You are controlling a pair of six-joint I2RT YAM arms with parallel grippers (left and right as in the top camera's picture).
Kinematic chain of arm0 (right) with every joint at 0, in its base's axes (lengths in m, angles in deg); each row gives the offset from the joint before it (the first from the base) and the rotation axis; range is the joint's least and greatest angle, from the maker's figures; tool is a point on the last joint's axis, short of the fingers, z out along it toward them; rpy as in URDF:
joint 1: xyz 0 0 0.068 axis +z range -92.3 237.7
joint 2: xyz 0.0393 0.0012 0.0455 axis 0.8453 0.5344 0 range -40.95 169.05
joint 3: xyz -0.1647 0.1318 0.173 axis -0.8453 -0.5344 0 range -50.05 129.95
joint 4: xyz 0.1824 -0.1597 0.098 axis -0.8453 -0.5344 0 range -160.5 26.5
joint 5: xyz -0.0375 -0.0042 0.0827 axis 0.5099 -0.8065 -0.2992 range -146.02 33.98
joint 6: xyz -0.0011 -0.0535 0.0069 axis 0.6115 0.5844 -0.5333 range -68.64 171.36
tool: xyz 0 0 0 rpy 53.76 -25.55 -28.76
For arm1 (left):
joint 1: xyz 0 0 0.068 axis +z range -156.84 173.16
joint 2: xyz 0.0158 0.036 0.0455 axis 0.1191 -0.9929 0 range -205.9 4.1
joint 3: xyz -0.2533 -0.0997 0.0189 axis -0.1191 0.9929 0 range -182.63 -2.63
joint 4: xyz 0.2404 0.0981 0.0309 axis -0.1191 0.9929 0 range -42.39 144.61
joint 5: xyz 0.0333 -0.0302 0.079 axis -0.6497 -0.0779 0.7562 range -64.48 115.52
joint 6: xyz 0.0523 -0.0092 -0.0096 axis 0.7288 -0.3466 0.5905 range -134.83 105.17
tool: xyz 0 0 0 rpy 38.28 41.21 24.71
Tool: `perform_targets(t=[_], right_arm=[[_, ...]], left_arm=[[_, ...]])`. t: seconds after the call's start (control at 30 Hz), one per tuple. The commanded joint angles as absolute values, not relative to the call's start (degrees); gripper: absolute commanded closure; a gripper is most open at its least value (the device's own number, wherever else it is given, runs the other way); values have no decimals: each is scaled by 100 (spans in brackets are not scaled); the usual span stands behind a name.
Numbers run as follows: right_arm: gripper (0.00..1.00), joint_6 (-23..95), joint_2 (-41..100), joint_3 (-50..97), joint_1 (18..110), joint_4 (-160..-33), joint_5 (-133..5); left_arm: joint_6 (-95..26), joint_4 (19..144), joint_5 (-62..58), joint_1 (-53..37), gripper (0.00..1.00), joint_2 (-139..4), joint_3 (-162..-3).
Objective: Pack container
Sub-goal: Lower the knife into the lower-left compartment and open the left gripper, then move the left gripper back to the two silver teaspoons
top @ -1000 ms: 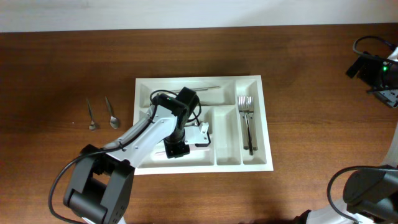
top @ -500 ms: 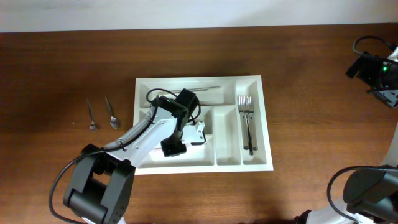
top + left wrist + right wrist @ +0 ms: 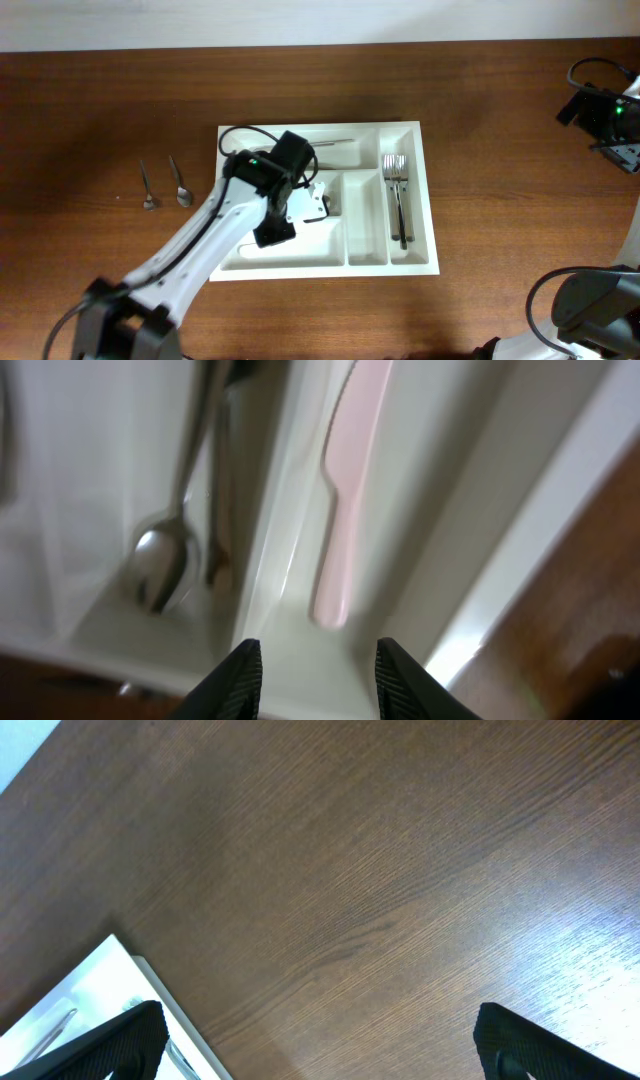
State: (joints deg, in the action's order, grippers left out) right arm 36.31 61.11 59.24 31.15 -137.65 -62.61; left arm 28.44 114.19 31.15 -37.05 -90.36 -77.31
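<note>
wooden table (image 3: pixel 520 150) | two spoons (image 3: pixel 178 182) side by side | pink knife (image 3: pixel 340 510), perhaps plastic

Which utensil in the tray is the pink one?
The plastic knife lying just ahead of the left tool; the spoon across the divider and the forks are bare metal.

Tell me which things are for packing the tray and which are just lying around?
For the job: container, forks, pink knife, spoon inside, two loose spoons, left gripper.
Just about: right gripper, idle; table.

Pink knife (image 3: pixel 345 500) lies in container (image 3: pixel 455 480); spoon (image 3: pixel 160 565) in neighbouring compartment; gripper (image 3: pixel 315 660) parted.
</note>
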Motion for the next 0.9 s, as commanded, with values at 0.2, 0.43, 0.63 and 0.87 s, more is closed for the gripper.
perform_targets(t=[0.2, 0.43, 0.63, 0.87], right_arm=[[1, 3583, 6034, 5988, 3100, -13767, -6291], [1, 3586, 6034, 5988, 3100, -13767, -6291], [1, 3583, 6034, 5988, 3100, -13767, -6291], [1, 3586, 6034, 5988, 3100, -13767, -6291]], left_arm=[[1476, 11662, 3225, -3314, 1, -7171, -8203], [1303, 11483, 2562, -3264, 1, -6140, -8203], [-1394, 11286, 4505, -2575, 1, -6282, -8201], [-3744, 11244, 4652, -1067, 1, -7311, -8201]])
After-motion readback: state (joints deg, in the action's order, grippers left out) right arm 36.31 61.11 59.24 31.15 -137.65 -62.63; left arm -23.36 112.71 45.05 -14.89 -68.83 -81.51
